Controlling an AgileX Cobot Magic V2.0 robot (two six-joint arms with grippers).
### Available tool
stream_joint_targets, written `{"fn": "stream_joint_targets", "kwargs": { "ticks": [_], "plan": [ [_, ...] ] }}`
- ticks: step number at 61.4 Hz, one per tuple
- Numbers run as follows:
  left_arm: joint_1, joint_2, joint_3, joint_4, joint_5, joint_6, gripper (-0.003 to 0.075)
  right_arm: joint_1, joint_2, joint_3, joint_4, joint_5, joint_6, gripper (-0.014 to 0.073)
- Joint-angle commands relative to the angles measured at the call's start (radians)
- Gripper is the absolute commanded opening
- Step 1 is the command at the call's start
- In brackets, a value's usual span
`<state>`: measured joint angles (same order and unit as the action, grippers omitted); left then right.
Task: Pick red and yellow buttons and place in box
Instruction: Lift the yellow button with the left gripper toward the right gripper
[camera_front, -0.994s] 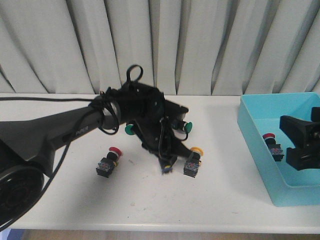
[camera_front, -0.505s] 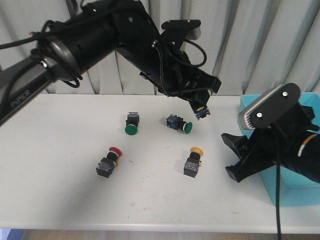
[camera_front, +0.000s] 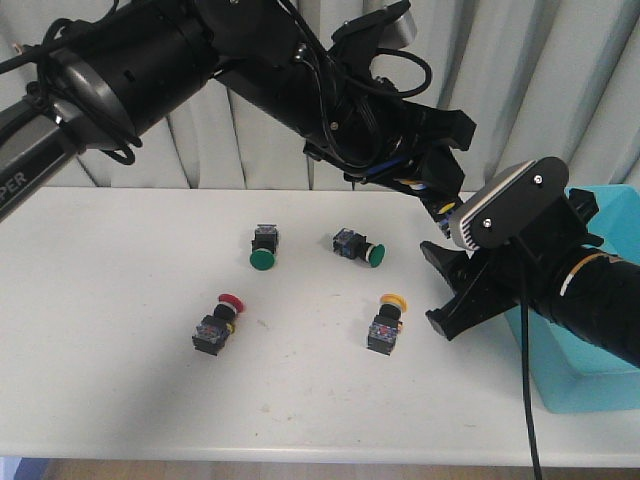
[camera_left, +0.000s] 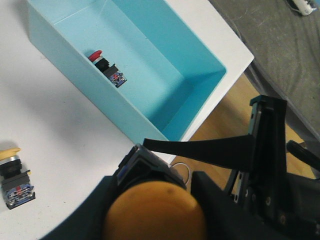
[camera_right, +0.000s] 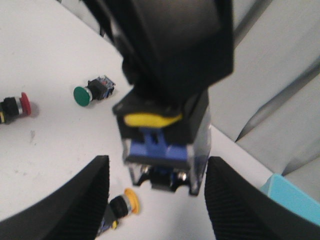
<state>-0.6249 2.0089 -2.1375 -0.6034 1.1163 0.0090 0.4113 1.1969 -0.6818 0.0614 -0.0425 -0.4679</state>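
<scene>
While the left gripper (camera_front: 440, 203) pinches a yellow-capped button (camera_right: 162, 145), carry it to the right gripper and let that close on it before releasing; right gripper (camera_right: 155, 200) spread.

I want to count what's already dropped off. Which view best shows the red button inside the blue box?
The left wrist view: it looks down into the light turquoise plastic box, where one red-capped push button with a black body lies near a wall. The front view shows only the box's edge behind the right arm; the right wrist view shows just a corner.

Turquoise box (camera_left: 150, 107), red-capped button (camera_front: 215, 324), yellow-capped button (camera_front: 385, 323), green-capped switches (camera_front: 262, 246), white table (camera_front: 120, 370).
</scene>
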Motion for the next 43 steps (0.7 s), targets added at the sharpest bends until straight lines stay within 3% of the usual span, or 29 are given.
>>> {"fn": "stream_joint_targets", "kwargs": {
  "ticks": [1,8,15,26,27,43],
  "plan": [
    [-0.002,-0.068,-0.027,-0.057,-0.044,-0.002,-0.0006,0.001,-0.017,-0.026,-0.003,-0.118,0.000,0.0422],
    [-0.002,-0.068,-0.027,-0.060,-0.044,-0.002,-0.0004,0.001,-0.010,-0.026,0.000,-0.141,0.011,0.0398],
    [-0.002,-0.068,-0.027,-0.086,-0.044,-0.002,-0.0003,0.001,0.009,-0.026,0.000,-0.161,0.035,0.0311],
    [-0.002,-0.067,-0.027,-0.091,-0.044,-0.001,0.0003,0.001,0.029,-0.026,0.000,-0.188,0.055,0.0107],
    [-0.002,-0.065,-0.027,-0.079,-0.044,0.001,0.0007,0.001,0.029,-0.026,0.000,-0.198,0.058,-0.0013],
    [-0.002,-0.067,-0.027,-0.047,-0.046,0.045,0.0079,0.001,0.029,-0.026,0.000,-0.199,0.058,-0.0008]
  ]
}}
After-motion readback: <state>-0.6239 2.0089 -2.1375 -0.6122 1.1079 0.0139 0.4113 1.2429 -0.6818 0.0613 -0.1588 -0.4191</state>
